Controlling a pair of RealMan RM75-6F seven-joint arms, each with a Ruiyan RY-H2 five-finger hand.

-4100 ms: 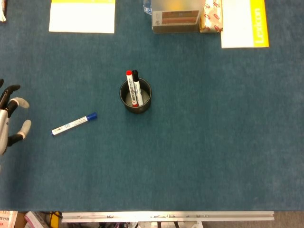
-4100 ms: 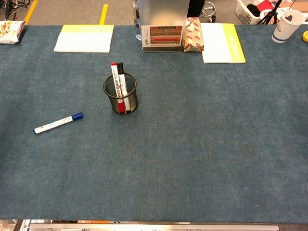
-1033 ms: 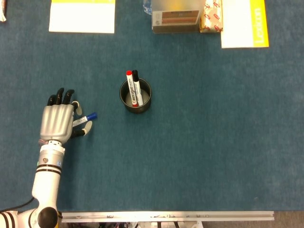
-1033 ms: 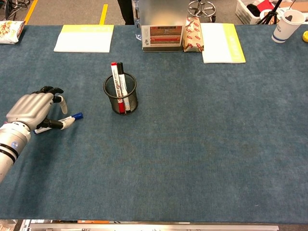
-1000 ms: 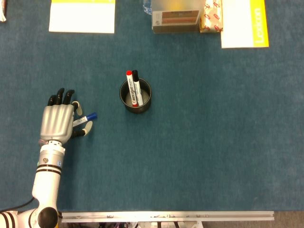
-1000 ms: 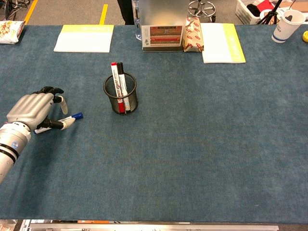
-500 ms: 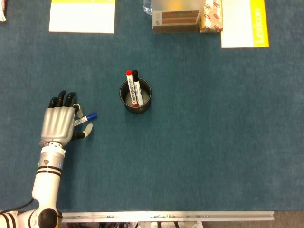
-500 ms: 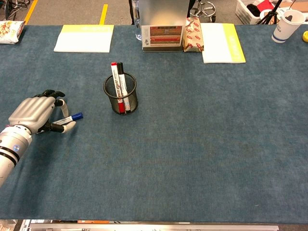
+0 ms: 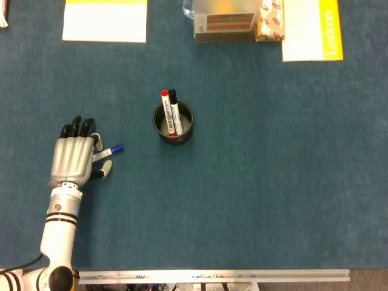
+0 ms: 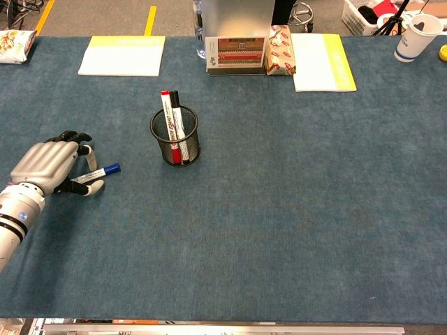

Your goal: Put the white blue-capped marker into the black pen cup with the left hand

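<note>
The white blue-capped marker (image 9: pixel 109 151) (image 10: pixel 103 171) lies on the blue table cloth at the left, its blue cap pointing right towards the cup. My left hand (image 9: pixel 74 159) (image 10: pixel 46 166) lies palm down over the marker's white end. Its fingers curl over the far side and the thumb presses in from the near side, so the marker is pinched while still low on the cloth. Only the cap end sticks out. The black mesh pen cup (image 9: pixel 173 123) (image 10: pixel 175 137) stands upright to the right, holding a red-capped and a black-capped marker. My right hand is in neither view.
At the far edge lie a white-and-yellow pad (image 9: pixel 105 20), a box (image 9: pixel 224 24) with a snack packet, and a second pad (image 9: pixel 310 29). A paper cup (image 10: pixel 418 37) stands at the far right in the chest view.
The left hand came in from the left edge onto the marker. Over the last second it barely moved and the white end stayed out of sight under the palm.
</note>
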